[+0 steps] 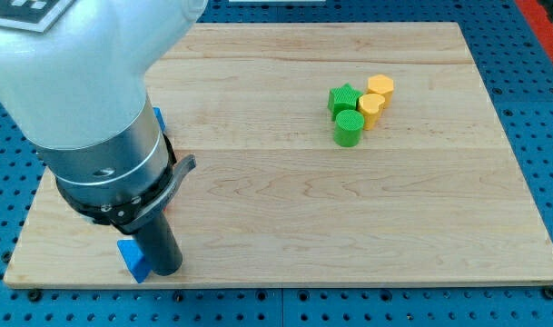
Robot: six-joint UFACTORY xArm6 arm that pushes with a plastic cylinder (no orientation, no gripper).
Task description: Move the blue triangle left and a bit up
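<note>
A blue block (133, 259), which looks like the triangle, lies near the board's bottom left edge. My tip (165, 271) is right beside it on its right, touching or nearly touching it. The arm's large body covers much of the board's left side. A second blue block (157, 119) peeks out from behind the arm higher up; its shape is hidden.
A green star (343, 96), a green cylinder (349, 129), a yellow hexagon (380, 87) and another yellow block (371, 109) cluster at the upper right. A sliver of red (169, 203) shows by the arm. The wooden board (349, 218) ends just below the blue block.
</note>
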